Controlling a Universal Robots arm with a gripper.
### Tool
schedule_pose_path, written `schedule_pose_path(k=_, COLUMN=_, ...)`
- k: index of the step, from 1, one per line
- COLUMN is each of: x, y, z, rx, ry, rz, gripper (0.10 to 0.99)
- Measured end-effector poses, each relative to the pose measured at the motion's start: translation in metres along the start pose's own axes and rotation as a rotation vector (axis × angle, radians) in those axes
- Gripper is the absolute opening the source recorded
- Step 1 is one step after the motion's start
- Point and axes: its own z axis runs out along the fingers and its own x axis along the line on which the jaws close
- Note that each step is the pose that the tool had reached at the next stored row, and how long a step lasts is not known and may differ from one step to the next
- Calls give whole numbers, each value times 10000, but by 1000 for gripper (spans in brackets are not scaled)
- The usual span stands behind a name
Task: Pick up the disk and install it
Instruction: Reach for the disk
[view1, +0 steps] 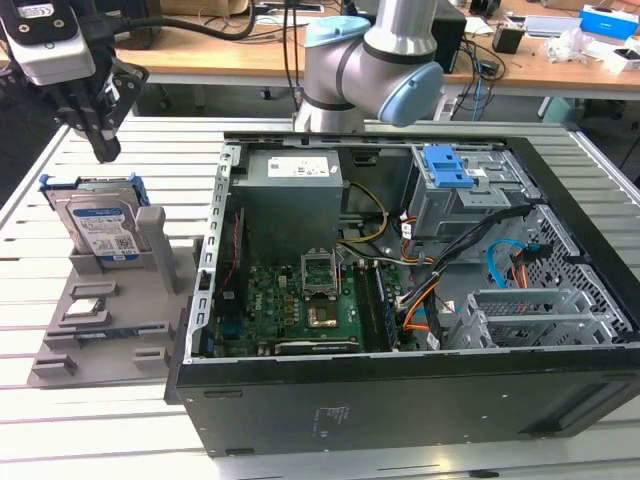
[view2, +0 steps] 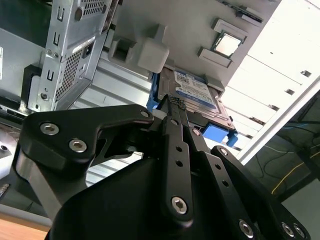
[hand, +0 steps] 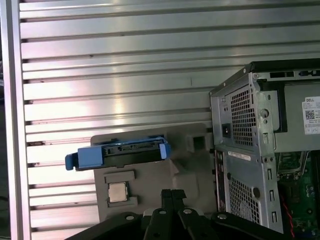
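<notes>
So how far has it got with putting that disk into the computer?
Barely started. The disk stands in its grey holder beside the open computer case. The gripper hangs above it, shut and holding nothing. Grasping, lifting and fitting it into the case are all left.

Matt metal disk (view1: 101, 228), blue plastic bracket (hand: 83, 160)

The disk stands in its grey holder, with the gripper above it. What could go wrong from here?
1. The gripper is shut above the disk; coming down like this, it would probably strike the disk's top edge instead of straddling it.
2. The disk stands upright in a slot of the holder; an off-centre grip might jam it.
3. Loose cables cross the open computer case and could snag the disk.
</notes>
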Motion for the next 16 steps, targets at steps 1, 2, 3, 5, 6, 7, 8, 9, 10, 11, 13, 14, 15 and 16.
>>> schedule_pose_path(k=1, x=15, y=-1, z=0, rx=0, ry=0, rz=-1, gripper=102)
schedule_pose_path(k=2, x=28, y=-2, z=-1, rx=1, ry=0, rz=0, gripper=102)
schedule_pose_path(k=3, x=57, y=-4, z=-2, rx=0, ry=0, rz=0, gripper=102)
schedule_pose_path(k=5, x=102, y=-7, z=-3, rx=0, ry=0, rz=1, gripper=102)
schedule_pose_path(k=6, x=114, y=-8, z=-4, rx=1, ry=1, rz=0, gripper=102)
schedule_pose_path(k=7, x=140, y=-10, z=-4, rx=0, ry=0, rz=1, gripper=102)
schedule_pose_path(k=8, x=157, y=-12, z=-4, rx=0, ry=1, rz=0, gripper=102)
schedule_pose_path(k=9, x=171, y=-13, z=-5, rx=1, ry=1, rz=0, gripper=102)
schedule_pose_path(k=10, x=187, y=-14, z=-5, rx=0, ry=0, rz=1, gripper=102)
schedule_pose_path(k=11, x=199, y=-15, z=-5, rx=0, ry=0, rz=1, gripper=102)
schedule_pose_path(k=13, x=241, y=-18, z=-7, rx=1, ry=1, rz=0, gripper=102)
schedule_pose_path(k=14, x=253, y=-19, z=-7, rx=1, ry=1, rz=0, gripper=102)
schedule_pose_path(k=15, x=275, y=-21, z=-8, rx=1, ry=1, rz=0, gripper=102)
schedule_pose_path(k=16, x=290, y=-21, z=-8, rx=1, ry=1, rz=0, gripper=102)
